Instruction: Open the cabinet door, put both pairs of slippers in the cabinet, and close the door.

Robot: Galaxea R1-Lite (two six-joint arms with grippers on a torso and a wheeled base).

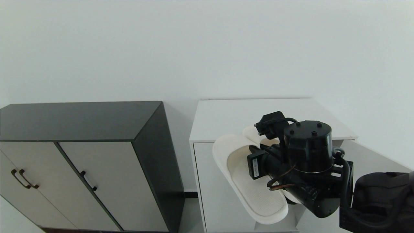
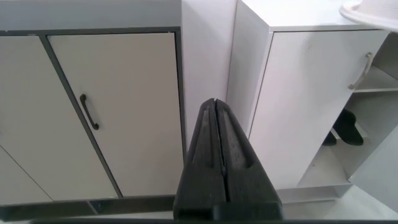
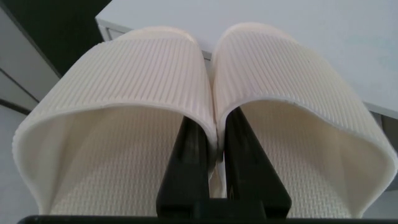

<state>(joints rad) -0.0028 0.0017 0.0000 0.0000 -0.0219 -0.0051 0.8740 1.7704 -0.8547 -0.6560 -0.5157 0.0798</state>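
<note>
— What was in your right gripper [image 3: 216,134]?
— My fingers clamped the cream slippers [image 3: 124,81] together by their inner straps. The white cabinet [image 1: 258,116] top lay just beyond them.
— And your left gripper [image 2: 216,112]?
— Closed on nothing, facing that cabinet's door [image 2: 311,106], which stood open. A dark pair [image 2: 347,127] sat inside.
</note>
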